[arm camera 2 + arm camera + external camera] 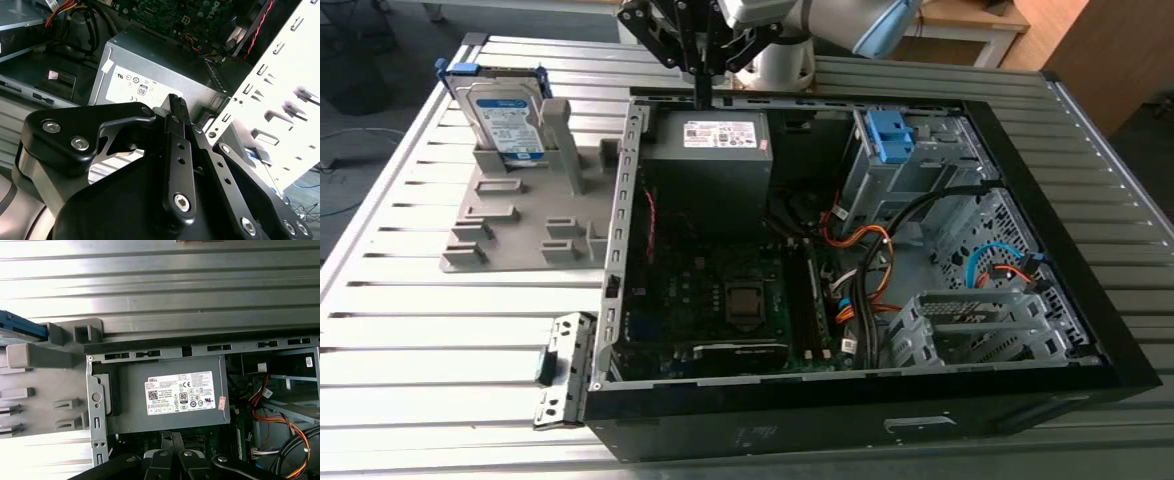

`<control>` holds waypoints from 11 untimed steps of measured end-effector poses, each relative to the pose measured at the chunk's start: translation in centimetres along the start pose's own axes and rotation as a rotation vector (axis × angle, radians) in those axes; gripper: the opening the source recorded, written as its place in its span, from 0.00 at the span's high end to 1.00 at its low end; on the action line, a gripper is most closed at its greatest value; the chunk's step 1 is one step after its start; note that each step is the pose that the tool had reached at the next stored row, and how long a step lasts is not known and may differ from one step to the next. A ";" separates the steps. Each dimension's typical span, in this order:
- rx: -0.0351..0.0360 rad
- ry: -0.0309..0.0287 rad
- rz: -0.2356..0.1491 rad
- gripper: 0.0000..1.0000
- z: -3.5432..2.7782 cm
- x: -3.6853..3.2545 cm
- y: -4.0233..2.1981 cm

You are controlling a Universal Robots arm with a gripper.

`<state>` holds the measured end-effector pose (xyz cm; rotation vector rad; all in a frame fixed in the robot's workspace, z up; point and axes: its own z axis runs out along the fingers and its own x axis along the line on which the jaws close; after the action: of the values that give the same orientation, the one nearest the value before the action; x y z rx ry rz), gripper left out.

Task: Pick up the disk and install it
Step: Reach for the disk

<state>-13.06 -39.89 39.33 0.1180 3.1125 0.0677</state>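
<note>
We find the disk standing on edge in a grey stand on the slatted metal table, just beside the open computer case on the exterior view's left, its white-and-blue label facing the camera and its blue carrier frame showing along the top and sides. The gripper hangs well apart from it, above the far rim of the case and over the power supply. Its fingers are drawn together to a single point and carry nothing, as the second wrist view confirms at the gripper. In the first wrist view the power supply lies directly below, with a sliver of the disk at the edge. Inside the case, a blue bracket sits in the drive cage with no drive in it. We judge the disk to be rigid and dense for its bulk, with smooth metal faces that could slip under a light pinch, and sensitive to knocks. The upper part, standing free above the stand's posts, looks the best place to take hold, pinching across the thin body, with the plastic frame edges likely to offer more grip than the bare metal.
</note>
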 end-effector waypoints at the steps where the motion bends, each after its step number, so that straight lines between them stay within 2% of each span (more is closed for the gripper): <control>1: 0.0000 0.0000 0.000 0.89 0.00 0.02 0.00; 11: 0.0000 0.0000 0.000 0.89 -0.01 0.29 -0.02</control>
<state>-13.35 -39.89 39.33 0.1180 3.1124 0.0677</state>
